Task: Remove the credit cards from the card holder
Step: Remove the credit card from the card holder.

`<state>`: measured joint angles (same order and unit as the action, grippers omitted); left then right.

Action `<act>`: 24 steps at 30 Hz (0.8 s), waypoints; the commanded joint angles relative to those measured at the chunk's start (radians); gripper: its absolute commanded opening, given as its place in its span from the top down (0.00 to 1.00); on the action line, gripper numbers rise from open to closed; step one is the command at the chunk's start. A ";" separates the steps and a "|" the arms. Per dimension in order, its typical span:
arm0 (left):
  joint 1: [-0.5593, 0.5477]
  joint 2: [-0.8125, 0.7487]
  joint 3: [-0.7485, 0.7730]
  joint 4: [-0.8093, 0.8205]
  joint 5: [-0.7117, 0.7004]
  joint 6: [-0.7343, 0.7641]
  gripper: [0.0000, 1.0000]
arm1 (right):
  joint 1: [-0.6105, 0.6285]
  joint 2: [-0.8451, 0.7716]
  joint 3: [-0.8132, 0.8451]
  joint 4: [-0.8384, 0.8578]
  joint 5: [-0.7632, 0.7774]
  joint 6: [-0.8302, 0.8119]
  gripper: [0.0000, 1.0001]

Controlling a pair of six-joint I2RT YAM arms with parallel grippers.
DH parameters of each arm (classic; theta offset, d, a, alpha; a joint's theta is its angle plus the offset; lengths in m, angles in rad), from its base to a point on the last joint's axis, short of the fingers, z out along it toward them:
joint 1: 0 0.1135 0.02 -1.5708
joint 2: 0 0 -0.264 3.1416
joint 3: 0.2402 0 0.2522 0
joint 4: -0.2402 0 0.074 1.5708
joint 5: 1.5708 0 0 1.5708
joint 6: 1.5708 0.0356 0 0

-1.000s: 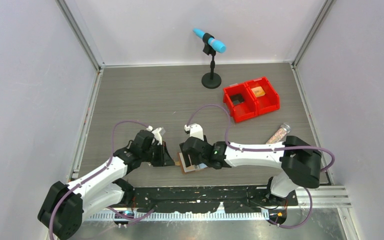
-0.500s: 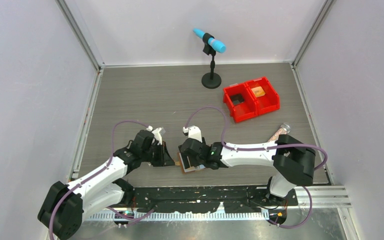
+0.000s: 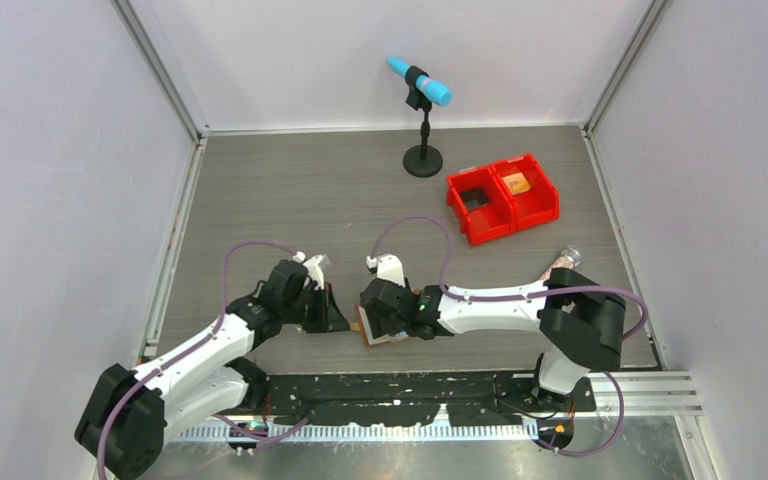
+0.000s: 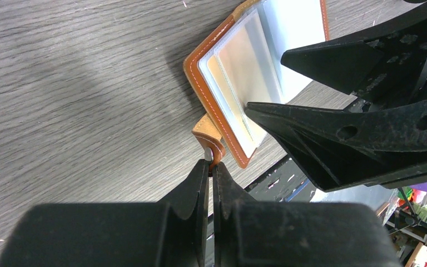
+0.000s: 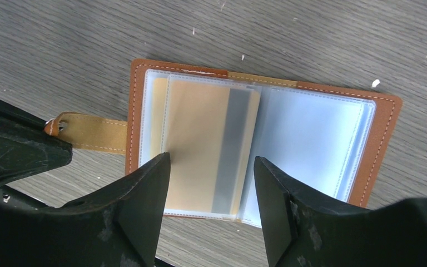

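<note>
Brown card holder (image 5: 264,139) open; left pincer (image 4: 211,162) pinches its tab (image 4: 207,132), right pincer (image 5: 211,161) spread above.

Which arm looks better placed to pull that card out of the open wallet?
Right: the right gripper hangs open over the tan card in the card holder, a finger on each side. The left gripper is shut on the holder's tab, apparently steadying it.
</note>
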<state>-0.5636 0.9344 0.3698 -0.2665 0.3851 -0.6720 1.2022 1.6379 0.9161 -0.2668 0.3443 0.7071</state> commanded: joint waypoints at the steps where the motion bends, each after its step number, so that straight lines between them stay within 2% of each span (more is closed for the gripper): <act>1: -0.002 -0.011 0.000 0.021 0.003 0.009 0.99 | 0.000 -0.018 0.015 -0.033 0.053 0.009 0.38; 9: -0.002 -0.016 -0.002 0.018 0.000 0.009 0.99 | 0.000 -0.043 0.014 -0.052 0.063 0.009 0.41; 15: -0.002 -0.017 -0.004 0.018 0.000 0.008 0.99 | 0.003 -0.078 -0.006 0.028 -0.021 0.007 0.36; 24: -0.002 -0.018 -0.004 0.020 0.001 0.008 0.99 | 0.003 -0.035 -0.016 0.059 -0.055 0.020 0.31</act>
<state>-0.5636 0.9325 0.3695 -0.2665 0.3847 -0.6720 1.2022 1.5974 0.9047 -0.2447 0.2977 0.7113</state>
